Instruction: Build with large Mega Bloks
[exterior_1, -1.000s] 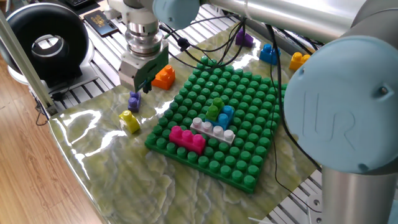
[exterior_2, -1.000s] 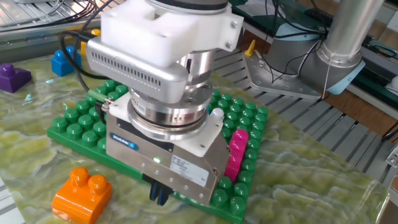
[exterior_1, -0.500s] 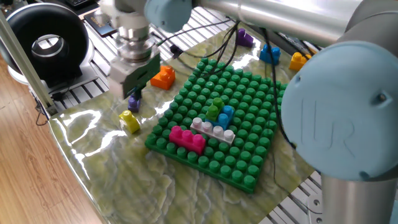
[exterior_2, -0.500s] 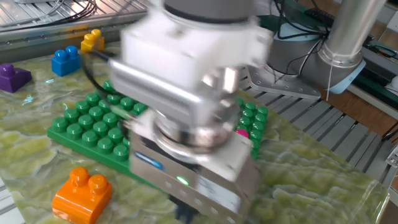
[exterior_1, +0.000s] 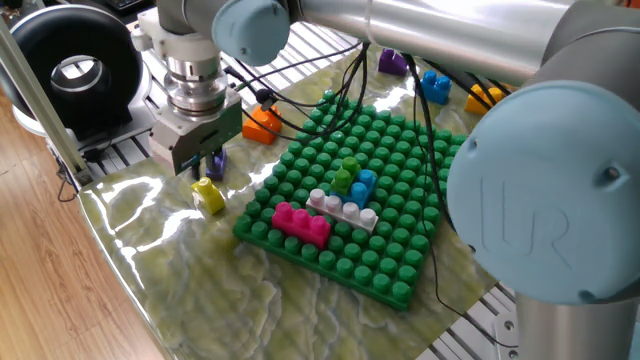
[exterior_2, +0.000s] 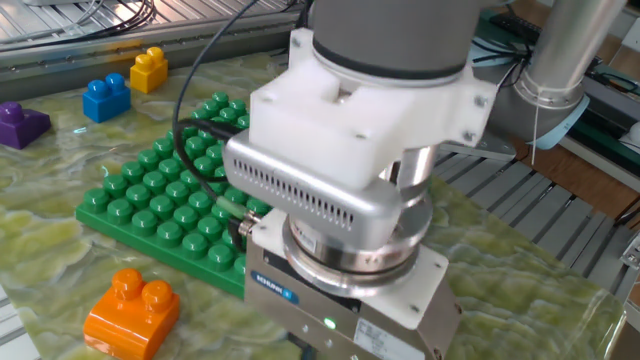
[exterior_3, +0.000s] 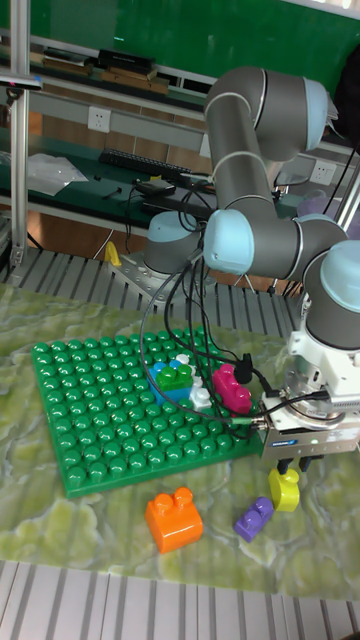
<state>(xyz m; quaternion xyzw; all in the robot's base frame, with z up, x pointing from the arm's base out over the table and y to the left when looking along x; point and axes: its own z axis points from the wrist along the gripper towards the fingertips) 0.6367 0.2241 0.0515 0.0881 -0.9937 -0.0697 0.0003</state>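
Just off the near-left edge of the green baseplate (exterior_1: 390, 150) lie a small yellow brick (exterior_1: 208, 195) and a small purple brick (exterior_1: 216, 160). My gripper (exterior_1: 205, 166) hangs low over these two, fingers pointing down and apart, with nothing held. In the tall fixed view the gripper (exterior_3: 296, 464) stands just above the yellow brick (exterior_3: 284, 491), and the purple brick (exterior_3: 254, 518) lies beside it. An orange brick (exterior_1: 262, 122) rests further back. On the plate stand a magenta brick (exterior_1: 300, 222), a white brick (exterior_1: 343, 208) and a blue-and-green stack (exterior_1: 355, 180).
Loose purple (exterior_1: 393, 62), blue (exterior_1: 433, 85) and yellow (exterior_1: 483, 97) bricks lie beyond the plate's far edge. Cables trail from the arm across the plate. A black round device (exterior_1: 70, 70) stands at the far left. The gripper body (exterior_2: 350, 230) fills the other fixed view.
The gripper moved from beside the orange brick toward the near-left, coming over the purple and yellow bricks. No brick has moved.
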